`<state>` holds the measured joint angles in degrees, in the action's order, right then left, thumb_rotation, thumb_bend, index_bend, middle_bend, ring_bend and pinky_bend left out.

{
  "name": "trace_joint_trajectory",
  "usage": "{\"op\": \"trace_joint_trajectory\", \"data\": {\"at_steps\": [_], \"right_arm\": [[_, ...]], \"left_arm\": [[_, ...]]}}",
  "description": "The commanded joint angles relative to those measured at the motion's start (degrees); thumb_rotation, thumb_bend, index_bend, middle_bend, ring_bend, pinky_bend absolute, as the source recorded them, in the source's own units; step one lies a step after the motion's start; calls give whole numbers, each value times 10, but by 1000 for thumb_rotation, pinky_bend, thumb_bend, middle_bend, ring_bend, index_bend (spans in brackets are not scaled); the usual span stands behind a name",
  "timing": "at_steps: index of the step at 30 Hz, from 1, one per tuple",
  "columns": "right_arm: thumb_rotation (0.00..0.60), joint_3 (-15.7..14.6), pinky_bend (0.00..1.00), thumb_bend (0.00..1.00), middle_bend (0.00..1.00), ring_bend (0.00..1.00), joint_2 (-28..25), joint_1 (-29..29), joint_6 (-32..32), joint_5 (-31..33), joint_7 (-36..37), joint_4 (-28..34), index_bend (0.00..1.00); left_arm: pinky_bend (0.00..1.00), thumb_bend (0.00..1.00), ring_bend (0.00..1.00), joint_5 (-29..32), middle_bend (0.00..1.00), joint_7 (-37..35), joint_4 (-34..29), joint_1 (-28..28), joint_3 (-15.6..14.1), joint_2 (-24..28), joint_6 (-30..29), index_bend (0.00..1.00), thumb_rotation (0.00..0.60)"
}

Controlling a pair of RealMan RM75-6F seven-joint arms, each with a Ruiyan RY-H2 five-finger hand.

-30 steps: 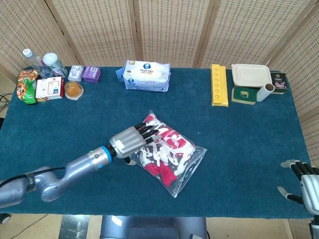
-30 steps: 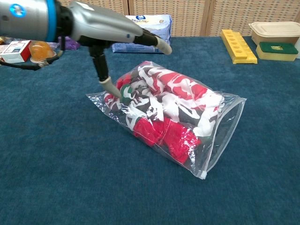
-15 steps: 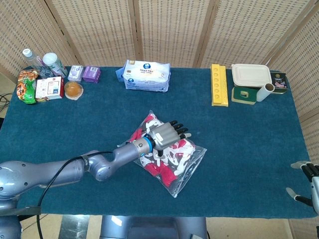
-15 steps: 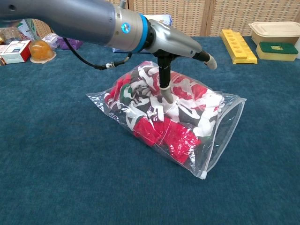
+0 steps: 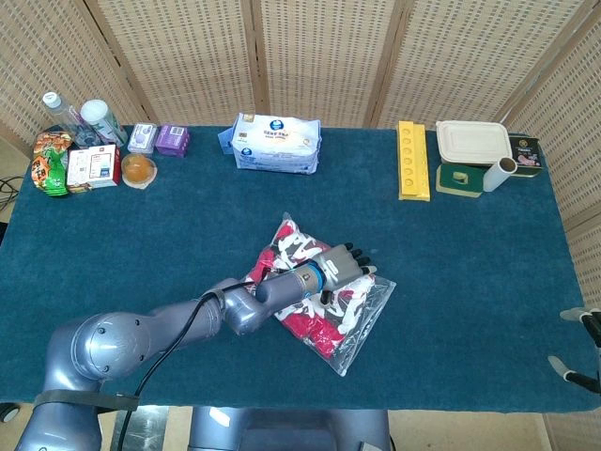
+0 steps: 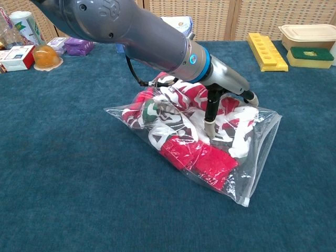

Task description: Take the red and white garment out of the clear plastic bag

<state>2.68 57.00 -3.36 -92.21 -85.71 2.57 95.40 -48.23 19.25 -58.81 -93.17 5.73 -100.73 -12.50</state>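
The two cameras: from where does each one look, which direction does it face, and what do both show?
Head view: sits high, looks steeply down on the table; shows the left arm, the left hand on the bag, and a bit of the right hand at the right edge.
Chest view: sits low at the near edge, looks forward across the table; shows the left arm and left hand only.
Shared: the bag with the garment, the left hand, the yellow tray.

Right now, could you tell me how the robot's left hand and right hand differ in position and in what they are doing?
The left hand is over the table's middle, fingers pressing on the clear plastic bag; the right hand sits at the right table edge, mostly out of frame, touching nothing visible. Neither holds the garment.
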Motion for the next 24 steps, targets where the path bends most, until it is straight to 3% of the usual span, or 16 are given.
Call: {"op": "trace_joint_trajectory", "data": {"at_steps": [1, 5, 10, 18, 24], "right_arm": [[600, 0, 326, 164, 328, 330, 0, 0, 0, -1, 0, 0, 349], [600, 0, 326, 165, 328, 330, 0, -1, 0, -2, 0, 1, 349], [600, 0, 326, 164, 328, 330, 0, -4, -4, -3, -1, 6, 349], [600, 1, 326, 164, 328, 328, -2, -6, -8, -8, -4, 13, 349], [600, 0, 327, 165, 328, 328, -1, -10, -15, -13, -5, 15, 349]], "left_arm": [[159, 2, 10, 0, 48, -10, 3, -2, -14, -3, -14, 55, 600], [290, 8, 120, -5, 149, -13, 9, 3, -26, -13, -42, 257, 600], [547, 153, 391, -30, 419, -16, 16, 37, -21, -37, -133, 603, 600], [741, 296, 615, -57, 609, -30, 23, 60, -12, -45, -145, 729, 600], [810, 382, 709, -141, 712, -94, 10, 116, 8, -50, -254, 855, 600]]}}
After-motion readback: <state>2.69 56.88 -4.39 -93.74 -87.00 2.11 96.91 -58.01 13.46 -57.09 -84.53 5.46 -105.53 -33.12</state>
